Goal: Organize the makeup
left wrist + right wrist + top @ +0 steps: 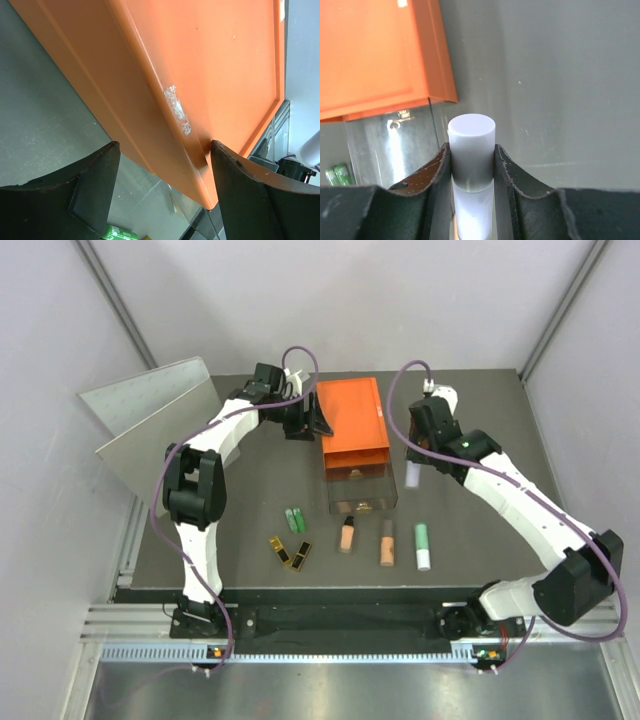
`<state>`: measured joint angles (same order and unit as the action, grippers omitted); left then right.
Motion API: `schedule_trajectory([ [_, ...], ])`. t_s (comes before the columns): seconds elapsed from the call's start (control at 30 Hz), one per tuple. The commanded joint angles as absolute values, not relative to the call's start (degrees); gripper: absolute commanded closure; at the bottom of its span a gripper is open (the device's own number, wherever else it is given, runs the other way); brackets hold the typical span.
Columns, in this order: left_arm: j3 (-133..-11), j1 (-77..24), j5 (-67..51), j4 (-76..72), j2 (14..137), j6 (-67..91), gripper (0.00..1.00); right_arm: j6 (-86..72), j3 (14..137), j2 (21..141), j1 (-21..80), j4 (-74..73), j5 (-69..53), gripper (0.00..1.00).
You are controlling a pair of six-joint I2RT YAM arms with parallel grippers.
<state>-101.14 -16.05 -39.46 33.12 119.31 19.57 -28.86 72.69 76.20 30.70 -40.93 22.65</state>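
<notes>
From above, the orange box [352,418] sits at mid-tabletop [250,490] with a clear drawer [362,490] pulled out toward the arms. The left tool [312,422] is at the box's left edge. The right tool [415,455] is just beside the drawer's right side, pinching a white stick [413,478]. In a row in front of the drawer lie two green tubes [294,519], two black-gold flat cases [291,554], a peach bottle [347,534], an orange stick [387,542] and a green-and-white stick [423,546].

On the left wrist, the tool [164,147] is spread wide across the box's [200,60] edge. One finger [250,195] looks to touch the rim and the other stands off it, so it seems to steady the box, not grip it.

On the right wrist, the fingers [520,190] are pressed onto the white stick [471,132], which stands upright above the tabletop. The drawer [390,150] is just to its left. I see no makeup inside, though glare blurs it.

The step in hand appears to be stowing this stick. The next move calls for shifting it over the open drawer, lowering it and letting go.
</notes>
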Motion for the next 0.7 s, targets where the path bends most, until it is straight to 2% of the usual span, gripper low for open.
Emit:
schedule_trajectory([
  [0.0,-99.2,-16.1,-32.8,38.6,121.6,16.0,0.24,-27.9,78.0,78.3,31.8,-34.7,21.6,1.00],
  [0.67,-99.7,-15.9,-32.3,39.5,122.3,15.2,0.23,-27.4,80.8,88.3,40.1,-32.5,19.2,1.00],
])
